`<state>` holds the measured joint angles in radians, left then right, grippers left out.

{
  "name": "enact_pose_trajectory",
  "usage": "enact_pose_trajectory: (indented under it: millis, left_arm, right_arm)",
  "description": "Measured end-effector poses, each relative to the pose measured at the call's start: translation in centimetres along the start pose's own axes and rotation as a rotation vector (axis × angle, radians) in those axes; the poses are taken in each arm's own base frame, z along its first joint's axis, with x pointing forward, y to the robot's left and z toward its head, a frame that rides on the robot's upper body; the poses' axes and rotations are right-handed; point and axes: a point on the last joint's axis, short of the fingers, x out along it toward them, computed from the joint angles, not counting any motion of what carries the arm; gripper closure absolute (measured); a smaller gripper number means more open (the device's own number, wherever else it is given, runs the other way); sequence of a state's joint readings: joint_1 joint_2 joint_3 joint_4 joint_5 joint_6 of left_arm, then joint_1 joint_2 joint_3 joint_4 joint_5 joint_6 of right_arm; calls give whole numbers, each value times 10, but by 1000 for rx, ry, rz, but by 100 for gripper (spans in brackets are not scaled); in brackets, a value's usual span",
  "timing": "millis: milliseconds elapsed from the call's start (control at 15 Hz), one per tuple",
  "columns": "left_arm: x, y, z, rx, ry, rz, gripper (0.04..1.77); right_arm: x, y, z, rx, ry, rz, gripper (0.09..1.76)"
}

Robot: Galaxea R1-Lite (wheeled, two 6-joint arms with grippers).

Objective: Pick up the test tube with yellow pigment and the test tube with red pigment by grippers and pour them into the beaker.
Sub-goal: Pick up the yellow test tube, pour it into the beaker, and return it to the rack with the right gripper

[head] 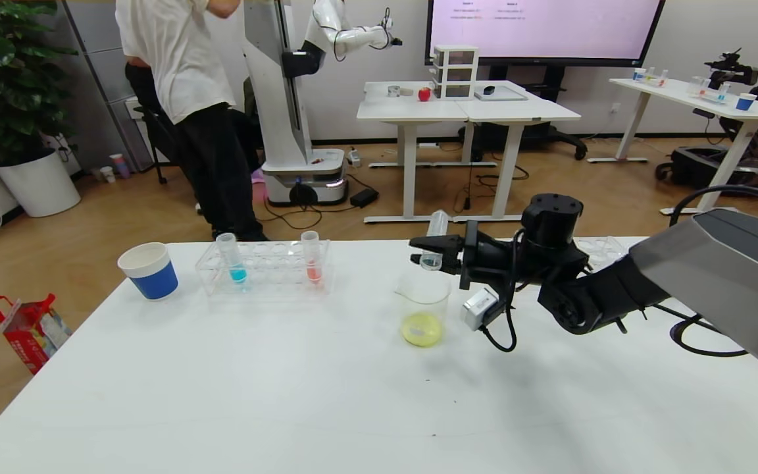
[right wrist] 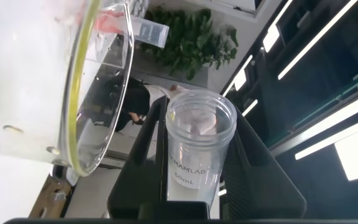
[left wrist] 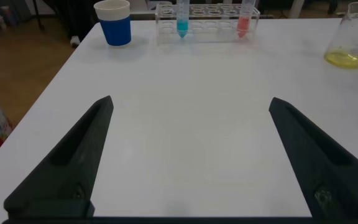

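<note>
My right gripper is clamped on the test tube with yellow pigment, holding it upended directly over the beaker. Tube mouth points down, just above the beaker rim; the closed end sticks up and tilts slightly away. The tube looks empty now. In the right wrist view the tube sits between my two fingers, mouth facing the camera, with the beaker rim right beside it.

A pool of yellow liquid sits in the beaker's bottom; it shows in the left wrist view too.

The test tube with red pigment stands upright in the clear rack on the white table, toward the rack's right end. A blue-liquid tube stands toward the rack's left end. The blue paper cup is left of the rack, a little apart.

My left gripper is parked low over the table's near left area, fingers spread wide, holding nothing.
</note>
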<state>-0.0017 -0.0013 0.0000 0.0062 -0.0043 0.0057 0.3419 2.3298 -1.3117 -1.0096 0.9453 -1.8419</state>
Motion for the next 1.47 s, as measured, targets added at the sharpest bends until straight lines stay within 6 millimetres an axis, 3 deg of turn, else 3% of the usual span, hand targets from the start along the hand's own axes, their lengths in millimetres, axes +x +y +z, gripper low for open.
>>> enact_pose_trajectory:
  millis: [133, 333, 600, 733, 1000, 1267, 1467]
  left_arm:
    - [0, 0, 0, 0, 0, 0, 6]
    - [0, 0, 0, 0, 0, 0, 6]
    - [0, 0, 0, 0, 0, 0, 6]
    - [0, 0, 0, 0, 0, 0, 6]
    - [0, 0, 0, 0, 0, 0, 6]
    - [0, 0, 0, 0, 0, 0, 6]
    - [0, 0, 0, 0, 0, 0, 6]
  right_arm:
    - [-6, -11, -3, 90, 2, 3, 134]
    - [-17, -43, -11, 311, 76, -54, 134]
    - [-39, -86, -18, 653, 315, -340, 134]
    - [-44, -90, -14, 867, 465, -536, 134]
    - [-43, -82, 6, 1241, 653, -751, 134]
    - [-40, -86, 22, 1544, 819, -760, 134]
    - [-49, -112, 26, 1600, 820, -783, 134]
